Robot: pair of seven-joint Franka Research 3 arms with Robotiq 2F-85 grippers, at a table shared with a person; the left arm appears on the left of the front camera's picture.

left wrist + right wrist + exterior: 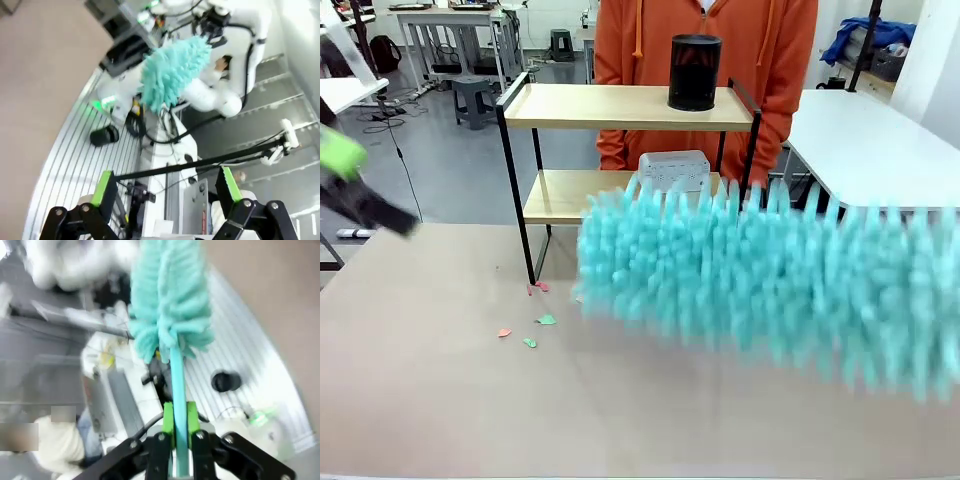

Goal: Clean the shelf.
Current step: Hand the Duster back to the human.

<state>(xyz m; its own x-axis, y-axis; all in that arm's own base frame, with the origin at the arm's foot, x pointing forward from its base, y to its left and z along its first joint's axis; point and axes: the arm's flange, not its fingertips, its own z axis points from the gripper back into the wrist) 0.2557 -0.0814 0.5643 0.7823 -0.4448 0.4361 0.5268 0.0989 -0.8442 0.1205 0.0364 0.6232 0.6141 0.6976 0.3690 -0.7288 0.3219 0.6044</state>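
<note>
Black cylinder (694, 72), white box (673, 170), paper scraps (546, 320) — pink, green — on table (440, 400)

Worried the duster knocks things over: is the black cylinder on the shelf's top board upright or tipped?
Upright: the black cylinder stands on its flat base on the top board of the shelf, sides vertical.

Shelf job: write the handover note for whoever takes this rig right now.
Left hand: open, empty, raised at the table's left side.
Right hand: shut on the handle of the duster; its teal head hangs blurred in front of the shelf.
Shelf: far side of the table; black cylinder on top, white box on the lower level; person in orange behind it.
Done: cannot tell how much is dusted; paper scraps lie on the table by the shelf's left foot.
Left: probably dusting both levels around the cylinder and box.
</note>
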